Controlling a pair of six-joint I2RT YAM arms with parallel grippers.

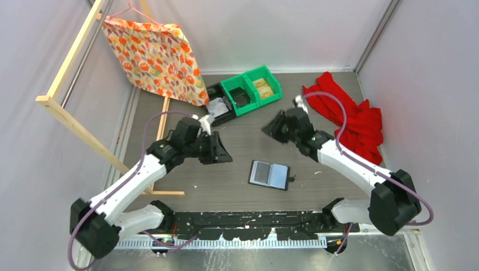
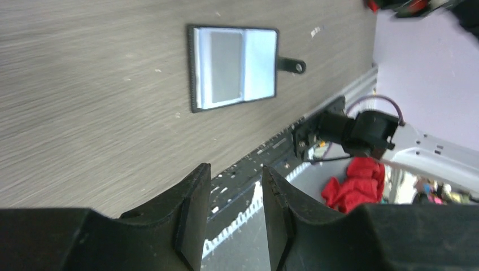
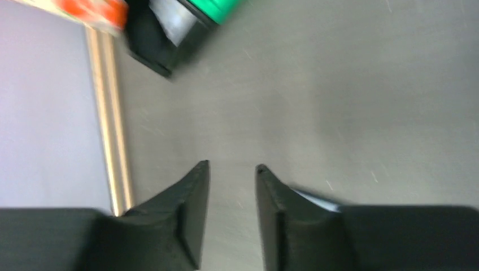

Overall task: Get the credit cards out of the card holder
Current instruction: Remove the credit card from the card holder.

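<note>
Black fingers of the left gripper [image 2: 234, 169] loom closest to us, parted with only air between them, above the grey table [image 1: 243, 138]. The right gripper [image 3: 231, 165] also stands parted and grips nothing; a pale sliver shows beside one finger, and we cannot tell what it is. Between the two arms the card holder [image 1: 269, 174] lies spread flat on the table, glossy grey sleeves up, its snap tab [image 1: 292, 179] toward the right arm. Pale flat pieces that we take for credit cards [image 1: 217, 107] rest in the black bin [image 1: 214, 90], which touches a green bin [image 1: 254, 93]. Any print is too small for us to read. A red cloth [image 1: 350, 118] lies at right, and a floral bag [image 1: 155, 53] hangs at far left.
</note>
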